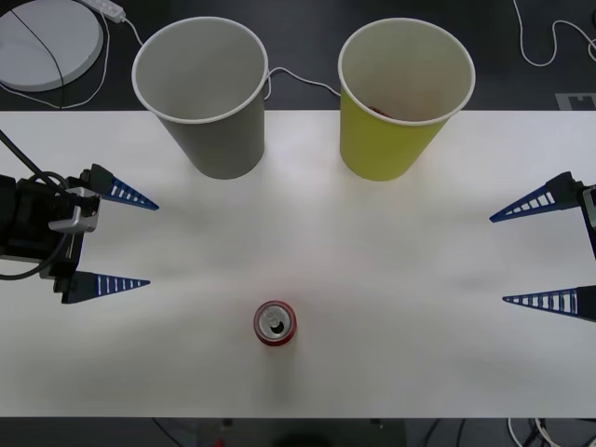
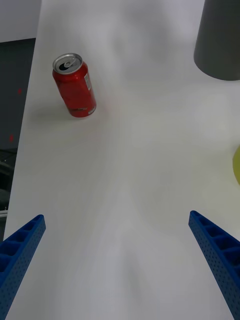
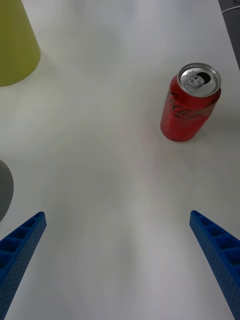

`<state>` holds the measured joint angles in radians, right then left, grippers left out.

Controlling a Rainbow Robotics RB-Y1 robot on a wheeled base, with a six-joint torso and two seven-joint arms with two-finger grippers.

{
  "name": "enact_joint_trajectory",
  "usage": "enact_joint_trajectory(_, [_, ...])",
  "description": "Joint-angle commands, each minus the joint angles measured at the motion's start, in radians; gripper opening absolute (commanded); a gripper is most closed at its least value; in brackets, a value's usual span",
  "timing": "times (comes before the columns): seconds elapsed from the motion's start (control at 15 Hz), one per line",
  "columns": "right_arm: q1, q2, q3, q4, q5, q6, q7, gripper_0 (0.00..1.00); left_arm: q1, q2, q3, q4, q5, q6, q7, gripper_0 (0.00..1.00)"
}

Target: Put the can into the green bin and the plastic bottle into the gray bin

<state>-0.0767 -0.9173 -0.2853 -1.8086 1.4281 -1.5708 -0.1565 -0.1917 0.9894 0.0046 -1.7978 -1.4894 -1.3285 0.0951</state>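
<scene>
I see the can (image 1: 276, 323) upright on the tabletop (image 1: 372, 279), between my left hand (image 1: 130, 244) and right hand (image 1: 521, 256), well apart from both; both spread wide, empty.

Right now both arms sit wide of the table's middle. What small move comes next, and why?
Probably ease the open left gripper in toward the can. It stands upright, untouched, near the table's front edge, a bit closer to that gripper than to the open right gripper. The green bin waits behind.
</scene>
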Motion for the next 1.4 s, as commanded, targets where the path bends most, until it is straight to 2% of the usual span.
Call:
enact_joint_trajectory(0.07, [0.000, 0.000, 0.000, 0.000, 0.000, 0.000, 0.000, 1.00, 0.000, 0.000, 0.000, 0.000, 0.000, 0.000, 0.000, 1.00])
enact_joint_trajectory(0.6, [0.028, 0.025, -0.009, 0.006, -0.008, 0.023, 0.020, 1.00, 0.000, 0.000, 0.000, 0.000, 0.000, 0.000, 0.000, 1.00])
enact_joint_trajectory(0.87, [0.052, 0.067, -0.009, 0.008, -0.002, 0.061, 0.063, 1.00, 0.000, 0.000, 0.000, 0.000, 0.000, 0.000, 0.000, 1.00])
enact_joint_trajectory(1.07, [0.063, 0.120, -0.009, 0.031, 0.002, 0.077, 0.178, 1.00, 0.000, 0.000, 0.000, 0.000, 0.000, 0.000, 0.000, 1.00])
enact_joint_trajectory(1.4, [0.063, 0.198, 0.026, 0.161, -0.029, 0.078, 0.354, 1.00, 0.000, 0.000, 0.000, 0.000, 0.000, 0.000, 0.000, 1.00])
